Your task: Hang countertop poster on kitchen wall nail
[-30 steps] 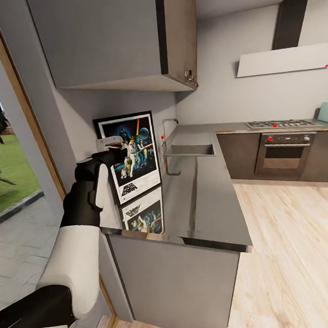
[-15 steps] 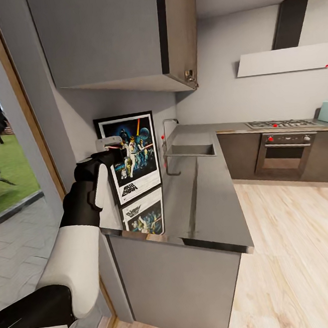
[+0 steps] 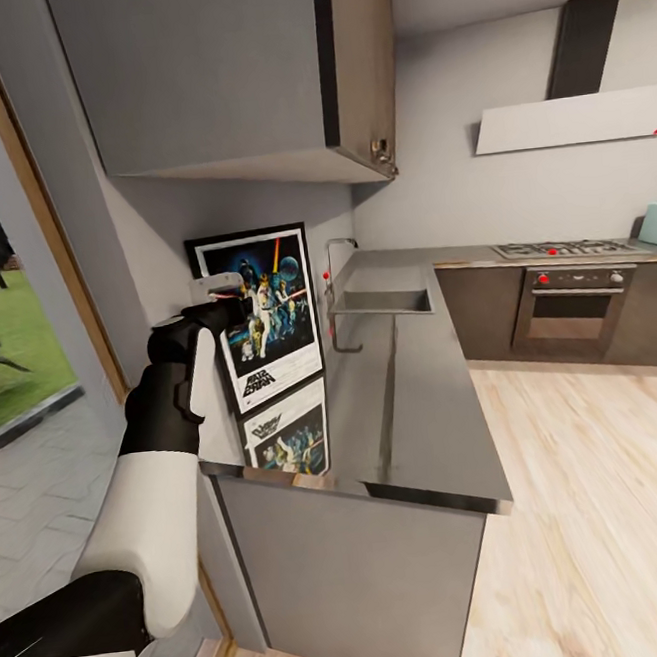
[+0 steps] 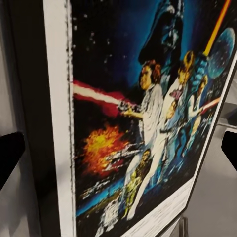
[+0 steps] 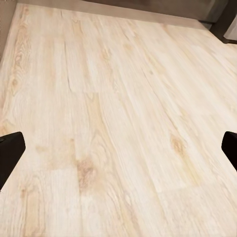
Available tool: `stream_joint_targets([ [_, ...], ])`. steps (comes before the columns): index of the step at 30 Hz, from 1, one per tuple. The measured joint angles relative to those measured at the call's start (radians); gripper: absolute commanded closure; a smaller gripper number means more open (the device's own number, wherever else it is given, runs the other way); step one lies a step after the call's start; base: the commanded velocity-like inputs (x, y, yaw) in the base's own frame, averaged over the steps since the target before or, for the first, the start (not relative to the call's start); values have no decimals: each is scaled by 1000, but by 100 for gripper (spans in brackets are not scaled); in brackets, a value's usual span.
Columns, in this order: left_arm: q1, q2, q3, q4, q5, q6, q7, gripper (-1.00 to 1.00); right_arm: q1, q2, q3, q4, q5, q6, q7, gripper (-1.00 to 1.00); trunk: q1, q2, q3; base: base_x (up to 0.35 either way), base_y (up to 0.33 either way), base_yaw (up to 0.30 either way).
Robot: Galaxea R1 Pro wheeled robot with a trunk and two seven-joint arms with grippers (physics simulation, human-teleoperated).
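Note:
The poster (image 3: 269, 309) stands upright at the left end of the kitchen countertop (image 3: 422, 410), leaning on the wall, and its mirror image shows in the glossy slab. My left gripper (image 3: 227, 298) is at the poster's left edge, about halfway up. In the left wrist view the poster (image 4: 143, 123) is very close, and the gripper (image 4: 118, 148) is open with its dark fingertips (image 4: 10, 155) far apart at the picture's two sides. My right gripper (image 5: 118, 148) is open over bare wooden floor (image 5: 123, 98). A small red wall nail (image 3: 324, 274) sits just right of the poster.
A wall cabinet (image 3: 234, 76) hangs low over the poster. Behind it are the inset sink (image 3: 383, 301) and the tap (image 3: 334, 258). Oven (image 3: 566, 311) and hob (image 3: 552, 248) line the far wall, with another red nail (image 3: 651, 132) by the hood. A glass door is at left.
The head view has shifted slightly. The left arm and the poster keep the same places relative to each other.

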Motion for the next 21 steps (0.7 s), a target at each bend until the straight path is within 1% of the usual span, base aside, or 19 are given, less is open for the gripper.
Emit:
stream_joint_targets([
  [6, 0, 0, 1, 0, 0, 0, 2, -100, 0, 0, 1, 0, 0, 0, 0, -100, 0, 0, 0, 59, 0, 0],
  [21, 0, 0, 7, -9, 0, 1, 9, -100, 0, 0, 2, 5, 1, 0, 0, -100, 0, 0, 0, 4, 0, 0],
])
